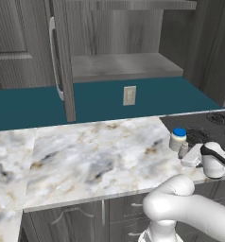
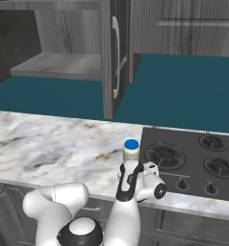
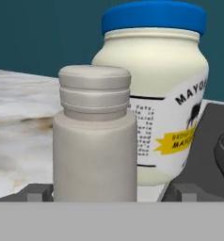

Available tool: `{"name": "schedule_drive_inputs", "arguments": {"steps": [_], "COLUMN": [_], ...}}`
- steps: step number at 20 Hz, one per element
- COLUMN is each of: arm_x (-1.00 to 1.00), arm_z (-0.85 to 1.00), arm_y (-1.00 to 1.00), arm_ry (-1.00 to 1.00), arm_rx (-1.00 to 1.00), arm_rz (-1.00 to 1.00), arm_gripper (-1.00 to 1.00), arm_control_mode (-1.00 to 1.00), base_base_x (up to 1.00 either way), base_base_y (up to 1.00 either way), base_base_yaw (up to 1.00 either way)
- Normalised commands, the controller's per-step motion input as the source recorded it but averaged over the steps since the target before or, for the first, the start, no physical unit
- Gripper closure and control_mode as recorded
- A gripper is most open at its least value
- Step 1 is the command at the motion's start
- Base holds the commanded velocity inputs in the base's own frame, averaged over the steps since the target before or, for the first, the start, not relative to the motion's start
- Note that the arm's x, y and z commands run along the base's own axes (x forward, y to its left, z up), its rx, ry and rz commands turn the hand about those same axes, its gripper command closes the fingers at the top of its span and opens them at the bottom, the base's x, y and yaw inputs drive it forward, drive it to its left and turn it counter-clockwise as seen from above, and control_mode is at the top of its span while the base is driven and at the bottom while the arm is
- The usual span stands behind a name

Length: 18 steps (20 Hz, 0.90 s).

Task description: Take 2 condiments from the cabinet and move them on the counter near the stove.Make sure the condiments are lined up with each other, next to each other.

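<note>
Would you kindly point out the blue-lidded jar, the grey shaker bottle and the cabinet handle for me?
Blue-lidded jar (image 3: pixel 151 99): hand view, on its cream body.
Grey shaker bottle (image 3: pixel 95 155): hand view, on its body below the cap.
Cabinet handle (image 2: pixel 116 57): right base view, mid-bar.

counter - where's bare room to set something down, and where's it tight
The marble counter is bare from its left end across to the mayonnaise jar. The cabinet shelf is bare too. It is crowded at the stove edge, where the jar, the grey shaker bottle and the gripper bunch together.
</note>
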Motion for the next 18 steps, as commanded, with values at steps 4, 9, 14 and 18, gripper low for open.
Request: {"name": "schedule_drive_inputs", "arguments": {"steps": [4, 9, 14, 18], "arm_x": [-0.08, -0.24, -0.38, -0.56], "arm_z": [0.34, 0.5, 0.54, 0.48], "arm_y": [-0.08, -0.02, 0.0, 0.0], "arm_ry": [0.0, 0.0, 0.0, 0.0], "arm_rx": [0.0, 0.0, 0.0, 0.0], "arm_rz": [0.0, 0.0, 0.0, 0.0], "arm_gripper": [-1.0, -1.0, -1.0, -1.0], "arm_control_mode": [-1.0, -1.0, -1.0, -1.0], "base_base_x": [0.0, 0.0, 0.0, 0.0], "base_base_y": [0.0, 0.0, 0.0, 0.0], "base_base_yaw": [0.0, 0.0, 0.0, 0.0]}}
